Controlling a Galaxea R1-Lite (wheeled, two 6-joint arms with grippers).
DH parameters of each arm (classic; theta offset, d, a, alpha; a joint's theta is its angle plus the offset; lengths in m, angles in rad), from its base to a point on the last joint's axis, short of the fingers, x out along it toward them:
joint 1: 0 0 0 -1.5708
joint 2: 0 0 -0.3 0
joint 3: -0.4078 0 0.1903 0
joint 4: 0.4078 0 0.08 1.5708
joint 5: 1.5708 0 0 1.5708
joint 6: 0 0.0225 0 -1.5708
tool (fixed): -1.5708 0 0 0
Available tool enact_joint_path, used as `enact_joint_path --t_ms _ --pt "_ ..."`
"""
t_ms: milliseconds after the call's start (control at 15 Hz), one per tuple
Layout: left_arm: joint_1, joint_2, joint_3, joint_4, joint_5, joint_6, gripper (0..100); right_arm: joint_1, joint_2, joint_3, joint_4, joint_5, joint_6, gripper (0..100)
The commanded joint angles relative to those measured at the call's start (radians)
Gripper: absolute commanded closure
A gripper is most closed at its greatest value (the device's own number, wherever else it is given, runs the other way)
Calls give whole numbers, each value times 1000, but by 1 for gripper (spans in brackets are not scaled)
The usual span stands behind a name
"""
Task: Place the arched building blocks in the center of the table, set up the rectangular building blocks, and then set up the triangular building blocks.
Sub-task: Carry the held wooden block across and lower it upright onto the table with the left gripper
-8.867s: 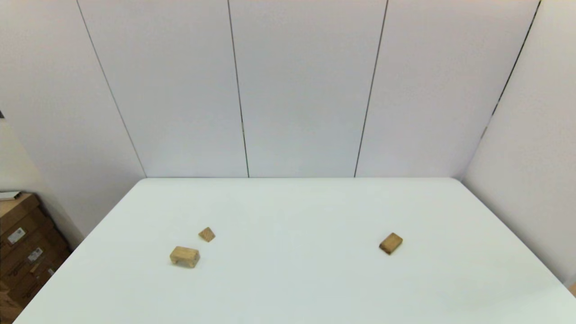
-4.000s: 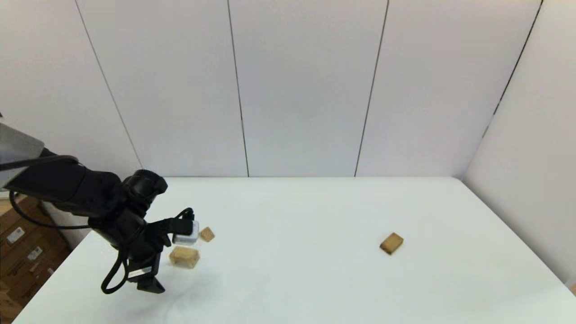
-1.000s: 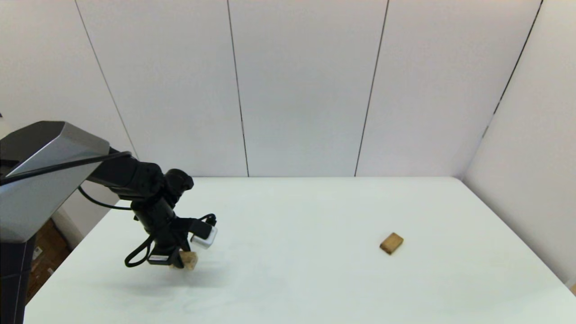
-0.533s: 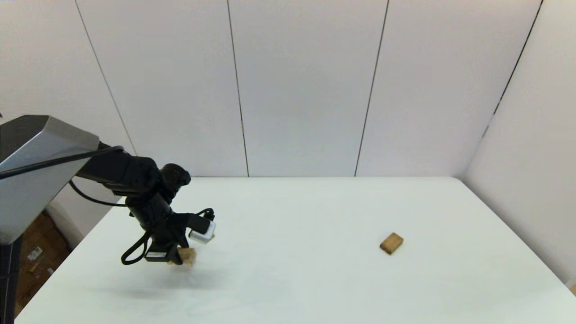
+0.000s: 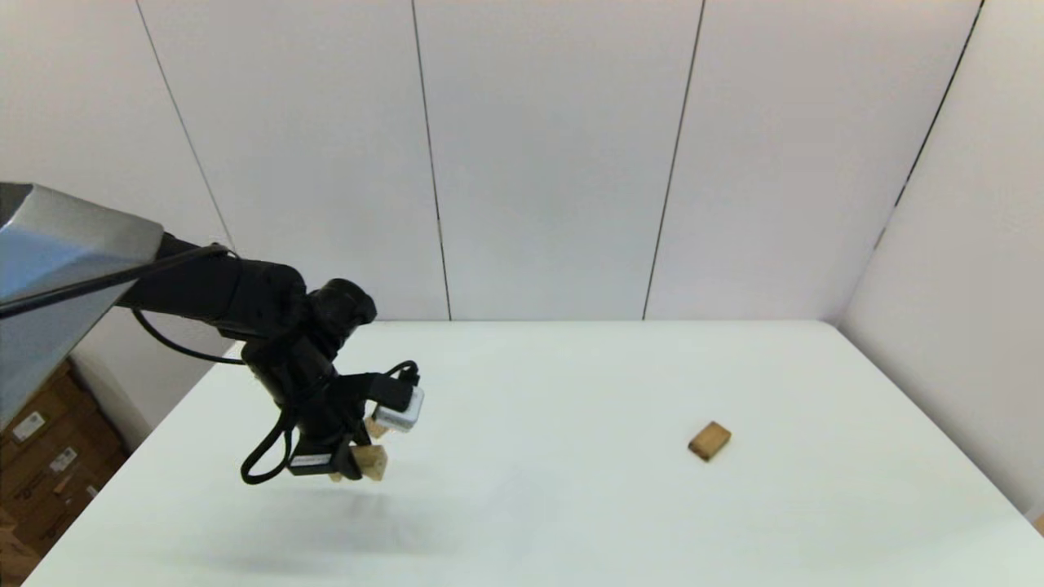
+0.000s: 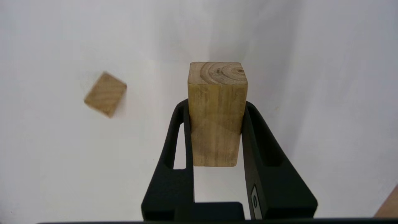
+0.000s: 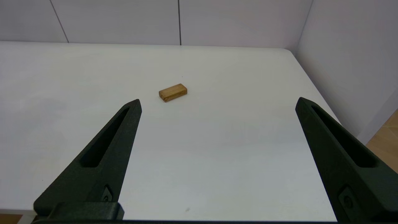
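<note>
**Arched block gripped above the tabletop's left side**

Nearest the robot, the right gripper (image 7: 217, 102) is parked at the near right edge of the tabletop (image 7: 217, 161); it is out of the head view, and only its own wrist camera shows its jaws standing wide apart with nothing between them. That same view shows the rectangular block (image 7: 173, 92) lying flat beyond the jaws, well apart from them.

Farther out on the left, the left gripper (image 5: 352, 465) hangs over the tabletop (image 5: 571, 505). In the head view the arched block (image 5: 373, 462) is only a sliver of wood poking out beside the black fingers, with a shadow on the surface beneath it. The left wrist view shows more: the jaws are clamped on the two long sides of the arched block (image 6: 217, 115), which juts out past the fingertips, end grain rings facing outward; the notch is not visible.

The triangular block (image 6: 105, 94) rests on the surface beyond and to one side of the gripper; in the head view it (image 5: 375, 428) peeks out beside the wrist camera. Farthest right lies the rectangular block (image 5: 709, 440).
</note>
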Motion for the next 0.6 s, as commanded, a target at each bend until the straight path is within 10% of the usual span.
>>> enact_joint_path --t_ms 67,600 --pt "-147 -27 -4 -7 -1 -157 100 0 0 0 0 0 -1 0" --pt "-353 32 -38 -133 7 -471 100 0 0 0 0 0 -1 0"
